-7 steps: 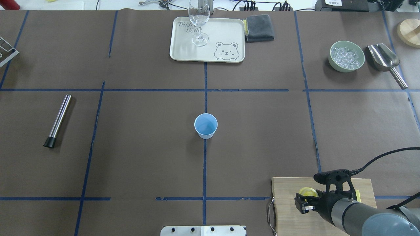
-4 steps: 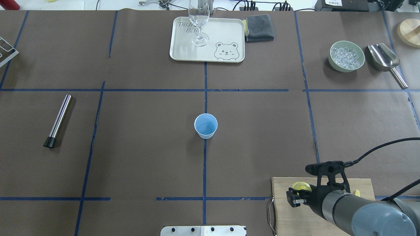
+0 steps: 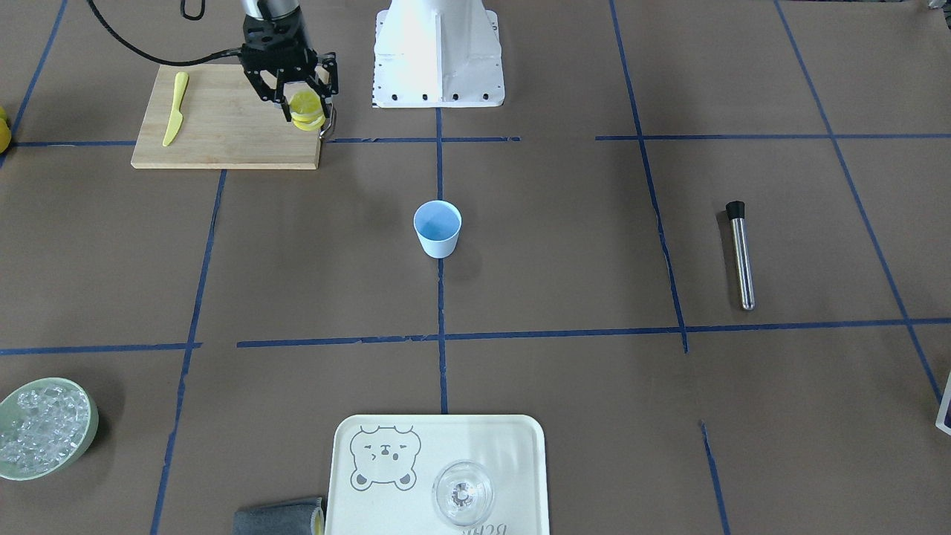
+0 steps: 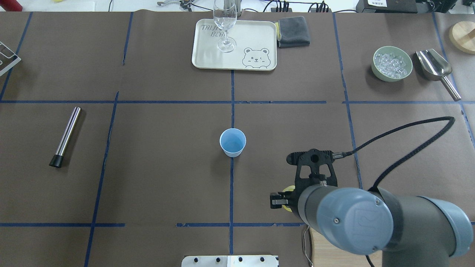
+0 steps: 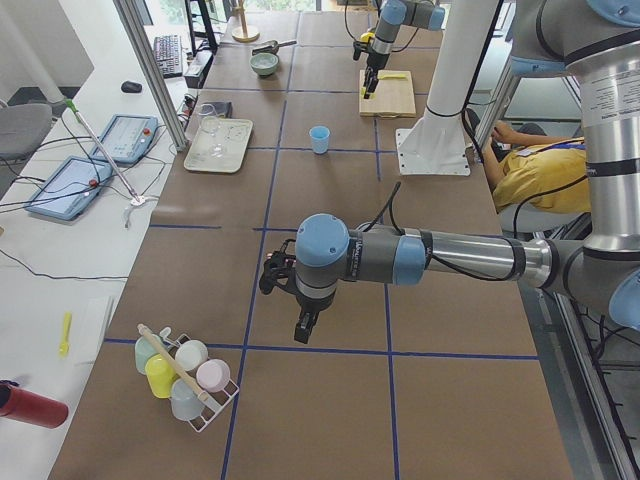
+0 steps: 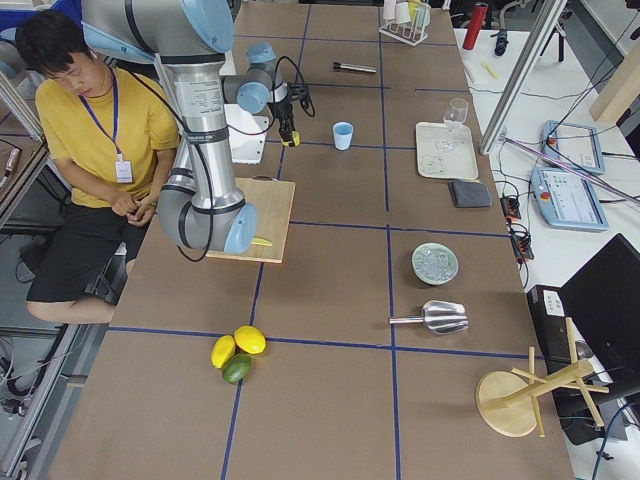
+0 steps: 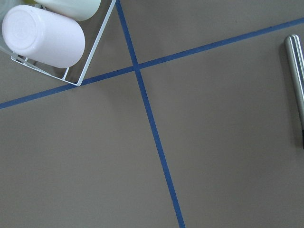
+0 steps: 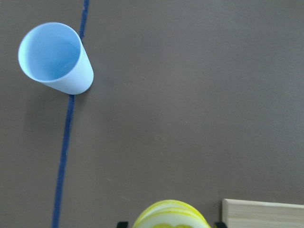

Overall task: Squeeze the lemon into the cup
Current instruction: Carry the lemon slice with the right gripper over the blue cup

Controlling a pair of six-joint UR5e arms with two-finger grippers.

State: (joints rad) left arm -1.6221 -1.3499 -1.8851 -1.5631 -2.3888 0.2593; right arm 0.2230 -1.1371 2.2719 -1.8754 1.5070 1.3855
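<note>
The right tool (image 3: 300, 110) is closed on the lemon (image 3: 307, 114), with the slice gripped between its 2 fingers. The slice hangs clear of the tabletop (image 3: 594, 245), at the corner of the wooden cutting board (image 3: 223, 126) on the side nearer the cup (image 3: 437, 227). In the right wrist view the board's corner shows just beside the lemon. The cup stands upright, mouth up, on a blue tape line (image 3: 440, 312) at the middle of the tabletop, well apart from the lemon. A yellow knife (image 3: 174, 117) lies at the board's other end. The left tool (image 5: 304, 328) hangs over the tabletop near a wire rack (image 5: 185, 380) of cups. I cannot tell whether it is open or closed.
</note>
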